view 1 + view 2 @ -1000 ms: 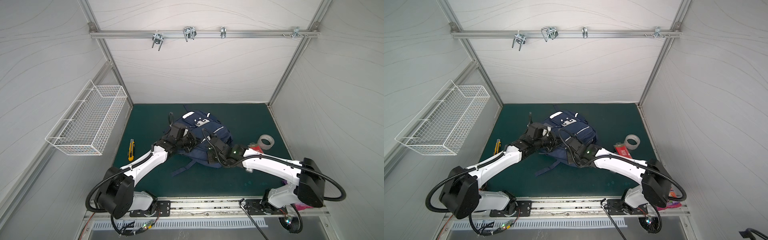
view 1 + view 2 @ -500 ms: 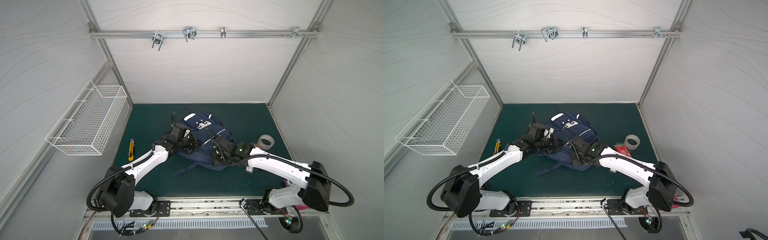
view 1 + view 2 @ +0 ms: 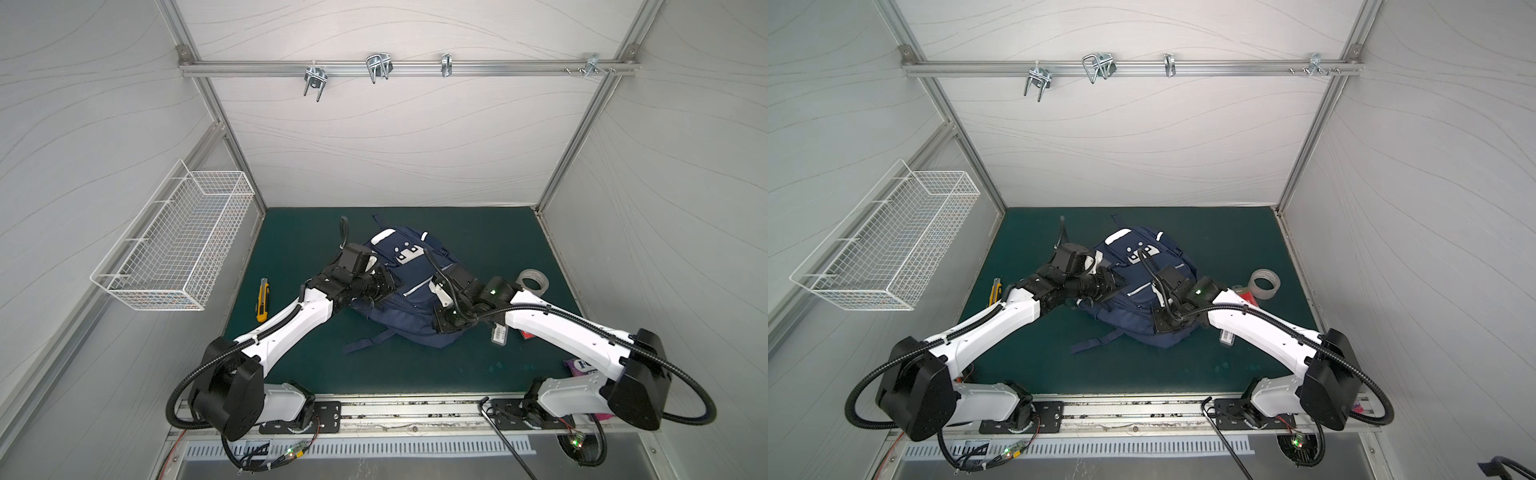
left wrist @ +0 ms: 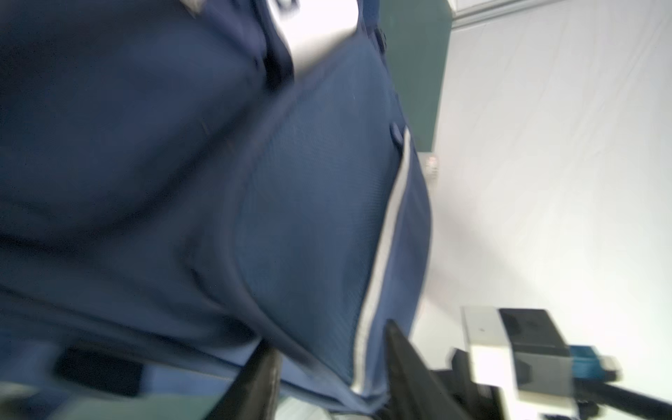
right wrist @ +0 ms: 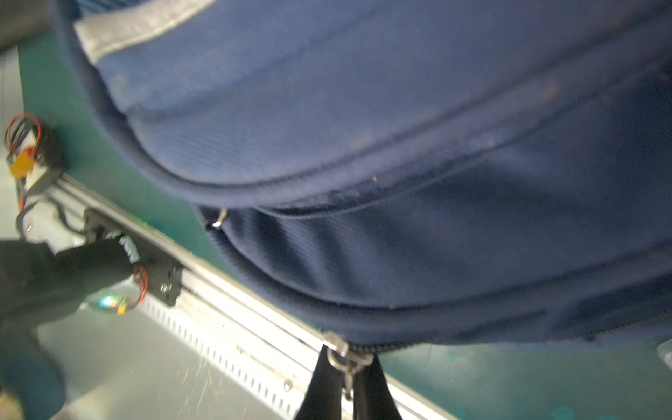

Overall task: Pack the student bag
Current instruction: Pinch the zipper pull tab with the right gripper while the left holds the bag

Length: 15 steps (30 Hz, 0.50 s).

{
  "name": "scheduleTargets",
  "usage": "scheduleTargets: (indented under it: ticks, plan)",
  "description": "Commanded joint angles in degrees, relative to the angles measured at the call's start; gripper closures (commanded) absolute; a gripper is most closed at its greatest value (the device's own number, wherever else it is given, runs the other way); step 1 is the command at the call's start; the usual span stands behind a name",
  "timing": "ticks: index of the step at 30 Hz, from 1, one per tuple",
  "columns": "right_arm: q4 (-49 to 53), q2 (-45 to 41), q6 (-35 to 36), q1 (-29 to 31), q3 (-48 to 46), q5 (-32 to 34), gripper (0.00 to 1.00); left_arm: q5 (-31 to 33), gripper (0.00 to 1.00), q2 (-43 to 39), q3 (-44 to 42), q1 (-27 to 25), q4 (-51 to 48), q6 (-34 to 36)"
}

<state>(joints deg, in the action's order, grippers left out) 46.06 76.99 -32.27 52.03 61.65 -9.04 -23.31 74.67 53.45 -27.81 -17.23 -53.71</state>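
Note:
The navy student bag (image 3: 415, 307) (image 3: 1142, 309) lies flat in the middle of the green mat, its white patch toward the back wall. My left gripper (image 3: 390, 282) (image 3: 1119, 282) is at the bag's left side. In the left wrist view it (image 4: 331, 342) stands open, with a fold of the bag (image 4: 309, 200) and its white stripe between the spread fingers. My right gripper (image 3: 440, 324) (image 3: 1160, 322) is at the bag's near right edge. In the right wrist view it (image 5: 345, 363) is shut on a metal zipper pull (image 5: 340, 351) at the bag's (image 5: 363, 127) seam.
A yellow utility knife (image 3: 262, 299) lies left of the bag. A tape roll (image 3: 534, 281), a small white tagged item (image 3: 500, 334) and a purple packet (image 3: 582, 368) lie to the right. A wire basket (image 3: 178, 245) hangs on the left wall.
My left gripper's jaws have gone from shut to apart. My right gripper has drawn a little to the right with the zipper pull.

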Motion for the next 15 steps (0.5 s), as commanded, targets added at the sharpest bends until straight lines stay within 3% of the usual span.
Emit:
scheduleTargets:
  ticks: [1,5,11,15]
  plan:
    - [0.68,1.92,1.48,0.34,3.12,-9.65,1.0,5.7,0.38,-4.27,2.02,0.53,-4.05,1.12]
    - [0.75,4.97,1.43,0.44,7.11,-13.42,1.0,4.89,0.26,-8.5,-0.39,0.57,-8.71,-2.86]
    - [0.62,7.74,0.7,0.46,11.38,-15.48,1.0,0.87,0.25,-13.35,-9.75,0.51,-4.7,-17.43]
    - [-0.84,9.88,-0.04,0.44,13.19,-17.69,1.0,-0.22,0.33,-13.72,-12.11,0.33,1.23,-22.58]
